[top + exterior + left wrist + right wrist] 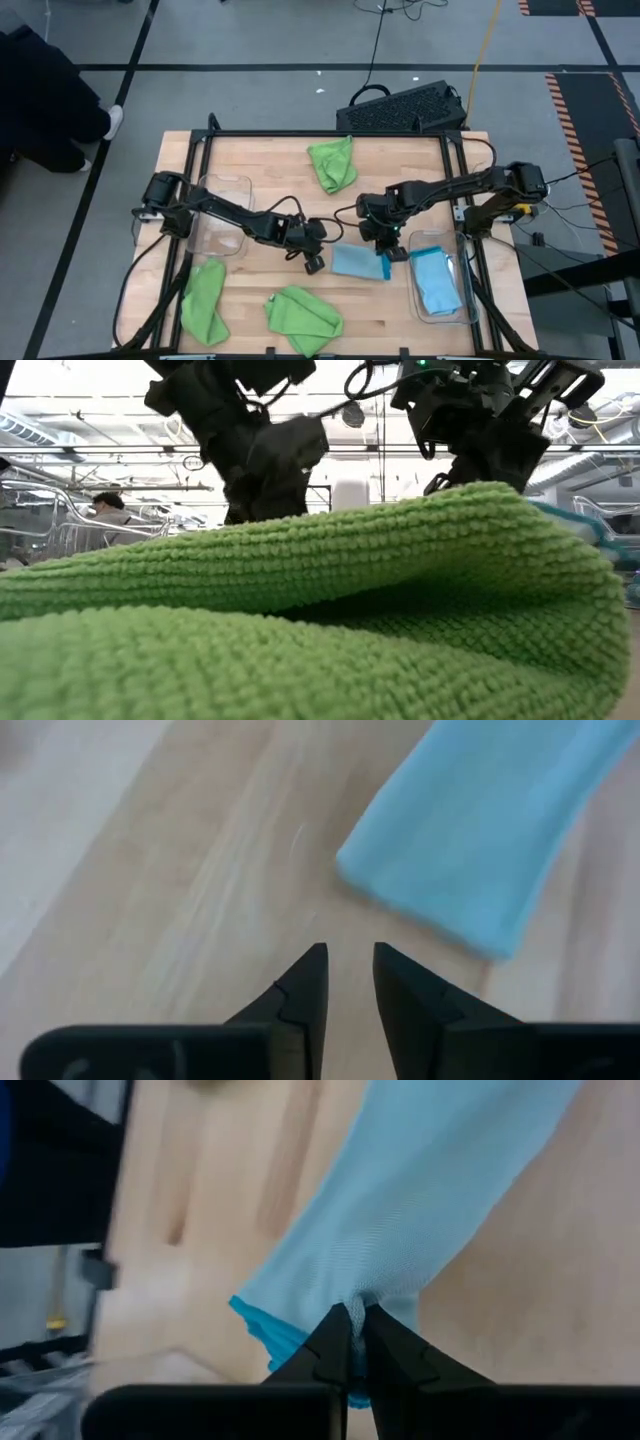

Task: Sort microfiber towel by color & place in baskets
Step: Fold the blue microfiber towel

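A light blue towel (355, 262) lies on the table near its middle, and my right gripper (386, 256) is shut on its right end. My left gripper (314, 262) hovers just left of that towel, fingers a little apart (350, 960), touching nothing. Another blue towel (435, 282) lies in the clear right basket (462, 310). The clear left basket (222, 215) holds no towel. Three lime green towels rest on the table: far middle (332, 163), near left (205, 300) and near middle (303, 318). The last one fills the low view (300, 620). My right gripper pinches the blue towel between its two fingers at a bunched edge (358, 1298) on the towel's right end, coming from above and slanting down. The cloth stretches away from the fingers toward the table's left, and its far part (345, 262) lies on the wood.
A black perforated crate (405, 108) sits beyond the table's far edge. Black frame rails run along the table's left and right sides (188, 200). Bare wood (270, 175) shows between the far green towel and the left basket. A person stands in the room behind (108, 510).
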Motion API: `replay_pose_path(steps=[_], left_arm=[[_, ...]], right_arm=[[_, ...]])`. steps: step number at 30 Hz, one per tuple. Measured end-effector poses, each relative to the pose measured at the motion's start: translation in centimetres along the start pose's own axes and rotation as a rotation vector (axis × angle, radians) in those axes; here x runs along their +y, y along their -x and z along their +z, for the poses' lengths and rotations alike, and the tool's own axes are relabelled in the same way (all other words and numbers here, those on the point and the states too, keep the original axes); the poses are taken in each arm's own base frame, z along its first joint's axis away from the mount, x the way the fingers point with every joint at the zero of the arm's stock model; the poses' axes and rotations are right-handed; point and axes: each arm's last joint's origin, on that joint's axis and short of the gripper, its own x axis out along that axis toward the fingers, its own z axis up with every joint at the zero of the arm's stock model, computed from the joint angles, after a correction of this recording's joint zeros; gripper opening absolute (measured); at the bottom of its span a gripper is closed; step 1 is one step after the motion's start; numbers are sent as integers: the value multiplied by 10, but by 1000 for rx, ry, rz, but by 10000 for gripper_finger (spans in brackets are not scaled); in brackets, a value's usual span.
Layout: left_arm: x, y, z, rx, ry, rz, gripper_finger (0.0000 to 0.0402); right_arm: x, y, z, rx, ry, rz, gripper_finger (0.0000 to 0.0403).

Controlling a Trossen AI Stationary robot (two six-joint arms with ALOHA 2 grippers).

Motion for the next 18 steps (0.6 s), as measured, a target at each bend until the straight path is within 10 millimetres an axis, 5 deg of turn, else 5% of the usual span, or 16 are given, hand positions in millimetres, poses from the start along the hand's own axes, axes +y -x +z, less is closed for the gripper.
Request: replay_pose_path(steps=[8,18], left_arm=[[-6,11,30,-298,57,-42,92],[15,-2,45,-299,-248,-116,205]], right_arm=[[-2,-1,1,22,123,-173,14],[17,-13,4,58,356,-261,15]])
